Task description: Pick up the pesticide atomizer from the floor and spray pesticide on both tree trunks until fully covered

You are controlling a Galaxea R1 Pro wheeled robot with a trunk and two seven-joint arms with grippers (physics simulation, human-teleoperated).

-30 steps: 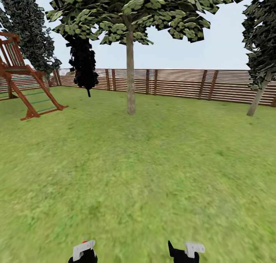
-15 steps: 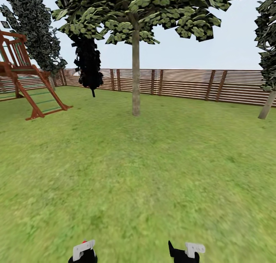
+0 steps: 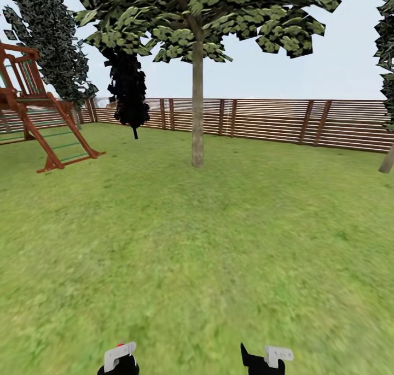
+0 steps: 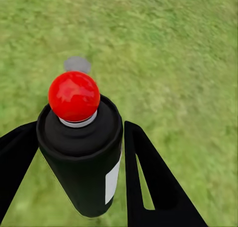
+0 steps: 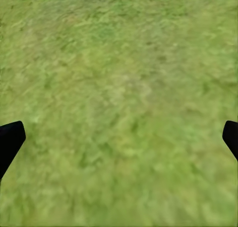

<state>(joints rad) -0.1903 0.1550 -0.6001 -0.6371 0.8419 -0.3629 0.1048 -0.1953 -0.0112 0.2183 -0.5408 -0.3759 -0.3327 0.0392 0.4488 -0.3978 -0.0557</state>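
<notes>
A: What does the left gripper (image 4: 79, 187) hold?

B: Its two dark fingers (image 4: 148, 182) pinch a black can with a red ball on top (image 4: 79, 137). This looks to be the pesticide atomizer, although it has no green mark. In the head view its red top shows at about 7 o'clock, at the lower edge.

A: And the right gripper (image 5: 119, 137)?

B: Its fingers are spread wide apart, with nothing between them, above the grass (image 5: 119, 88).

A: Where is the tree?

B: One tree (image 3: 197, 14) stands at 12 o'clock, well apart from the robot. Its grey-brown trunk (image 3: 197, 107) is straight and upright. The wooden fence (image 3: 262, 121) runs behind it.

A: Anything else?

B: A red wooden play frame (image 3: 33, 112) at 10 o'clock, a near-black conifer (image 3: 130, 96) beside the fence, and another trunk (image 3: 386, 159) at 3 o'clock.
</notes>
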